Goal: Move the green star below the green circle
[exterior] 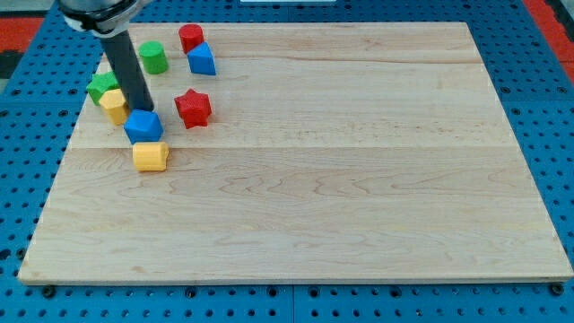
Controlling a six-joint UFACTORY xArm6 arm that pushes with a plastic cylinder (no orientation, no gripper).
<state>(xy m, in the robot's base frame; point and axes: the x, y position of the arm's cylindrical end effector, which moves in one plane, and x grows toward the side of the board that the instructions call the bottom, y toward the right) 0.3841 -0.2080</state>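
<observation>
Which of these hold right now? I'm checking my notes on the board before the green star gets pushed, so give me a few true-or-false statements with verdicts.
1. The green star lies left of the green circle in the view. True.
2. My tip touches the red star. False: it stands just above the blue cube, well left of the red star.
3. The yellow hexagon block sits at the view's right edge. False: it sits near the left, above and left of the blue cube.
4. A yellow block lies beside the green star. True.
5. The red block is above the blue triangle. True.
</observation>
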